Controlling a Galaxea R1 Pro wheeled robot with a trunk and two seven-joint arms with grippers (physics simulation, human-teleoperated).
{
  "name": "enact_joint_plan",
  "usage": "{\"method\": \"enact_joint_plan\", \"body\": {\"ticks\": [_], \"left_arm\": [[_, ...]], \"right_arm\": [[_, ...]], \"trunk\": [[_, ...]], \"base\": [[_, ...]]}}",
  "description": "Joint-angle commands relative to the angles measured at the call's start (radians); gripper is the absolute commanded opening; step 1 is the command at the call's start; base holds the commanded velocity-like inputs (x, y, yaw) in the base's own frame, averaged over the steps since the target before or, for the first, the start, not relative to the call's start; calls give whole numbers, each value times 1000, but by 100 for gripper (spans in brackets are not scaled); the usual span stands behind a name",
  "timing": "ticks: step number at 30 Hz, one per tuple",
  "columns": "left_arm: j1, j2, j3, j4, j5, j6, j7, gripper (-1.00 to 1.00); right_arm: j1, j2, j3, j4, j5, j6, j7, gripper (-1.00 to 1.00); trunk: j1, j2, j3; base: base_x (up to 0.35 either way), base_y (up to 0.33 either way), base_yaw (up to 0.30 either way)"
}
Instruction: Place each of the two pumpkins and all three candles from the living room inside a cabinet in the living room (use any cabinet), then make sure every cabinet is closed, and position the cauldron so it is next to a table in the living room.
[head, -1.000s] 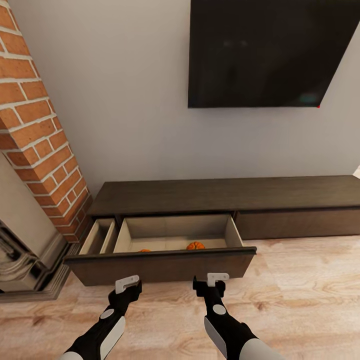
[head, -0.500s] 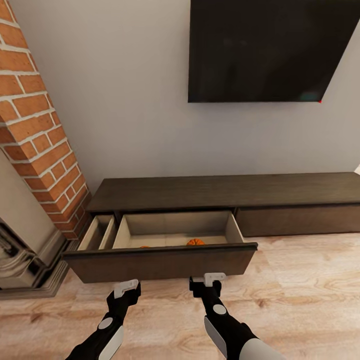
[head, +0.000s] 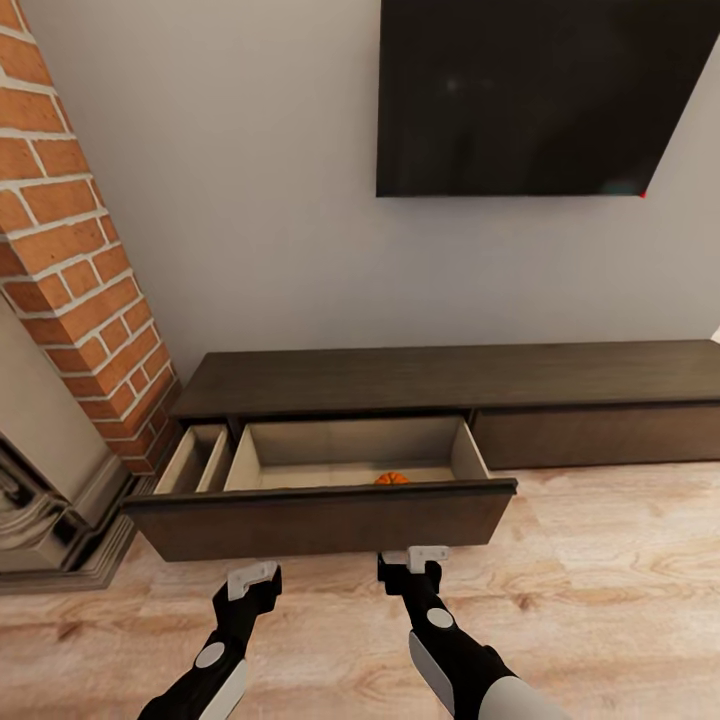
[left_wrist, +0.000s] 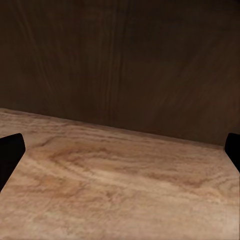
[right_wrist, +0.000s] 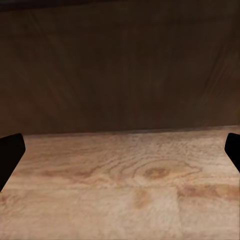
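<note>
The long dark cabinet (head: 450, 385) stands against the far wall under a black screen (head: 540, 95), with its left drawer (head: 320, 515) pulled out toward the robot over the wood floor (head: 600, 600). Inside the pale drawer, near its front wall, the top of one orange pumpkin (head: 391, 478) peeks above the dark drawer front. A brick column (head: 70, 250) rises at the left.

Both arms reach forward just short of the drawer front. The left end effector (head: 252, 578) hangs near the floor in front of the drawer's left half; in the left wrist view its dark fingertips (left_wrist: 10, 152) sit at the frame's opposite edges, spread wide, with nothing between them but floor and dark wood. The right end effector (head: 427, 557) is close to the drawer front, right of centre; its fingertips (right_wrist: 10, 150) are likewise far apart and empty.
</note>
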Motion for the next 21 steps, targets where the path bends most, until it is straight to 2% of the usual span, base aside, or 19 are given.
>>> {"method": "enact_joint_plan", "body": {"ticks": [1, 4, 21], "left_arm": [[0, 0, 0, 0, 0, 0, 0, 100], [0, 1, 1, 0, 0, 0, 0, 100], [0, 2, 5, -9, 5, -1, -1, 100]], "right_arm": [[0, 0, 1, 0, 3, -1, 0, 100], [0, 0, 6, -1, 14, -9, 1, 100], [0, 0, 2, -2, 4, -16, 1, 100]], "trunk": [[4, -7, -3], [15, -28, -13], [15, -28, -13]], "base": [[0, 0, 0], [0, 0, 0], [21, 2, 0]]}}
